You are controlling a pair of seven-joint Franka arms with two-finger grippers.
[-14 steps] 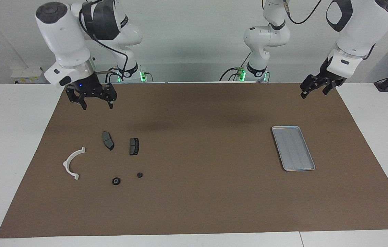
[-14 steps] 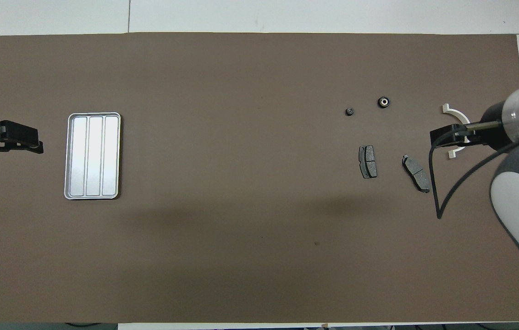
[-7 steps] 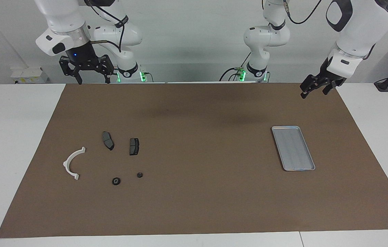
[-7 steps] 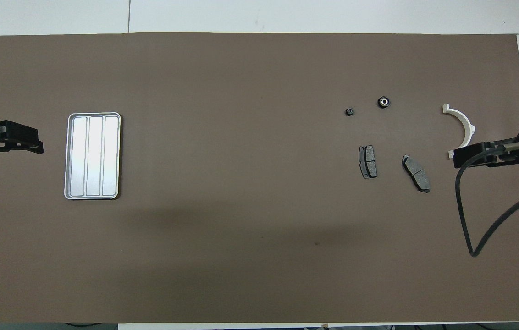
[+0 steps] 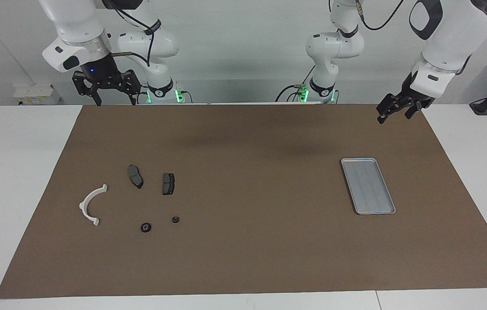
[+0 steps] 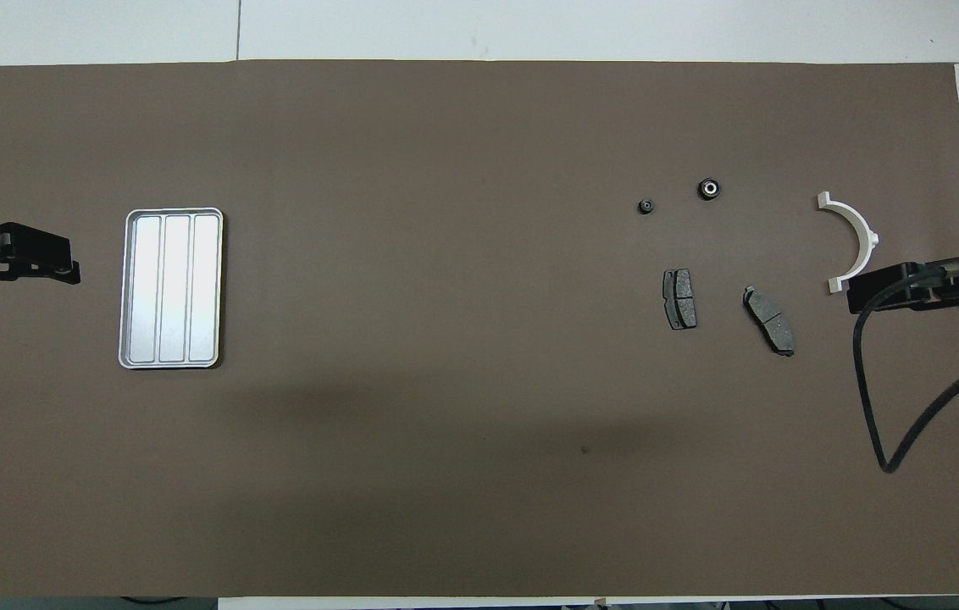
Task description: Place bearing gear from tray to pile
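The silver tray [image 5: 368, 186] lies bare on the brown mat toward the left arm's end; it also shows in the overhead view [image 6: 171, 288]. The pile sits toward the right arm's end: two dark brake pads [image 5: 135, 176] [image 5: 168, 183] and a white half-ring [image 5: 91, 204]. Two small black round parts [image 5: 145, 227] [image 5: 175, 219] lie on the mat farther from the robots than the pads; the larger one [image 6: 708, 188] has a pale centre. My right gripper [image 5: 115, 101] is open, empty and raised over the mat's edge by its base. My left gripper [image 5: 393, 117] waits open and empty over the mat's short end near the tray.
The brown mat [image 5: 248, 241] covers most of the white table. A black cable [image 6: 869, 407] hangs from the right arm over the mat's end.
My right gripper has risen and drawn back toward its base, away from over the pile. The left arm and all parts have not moved.
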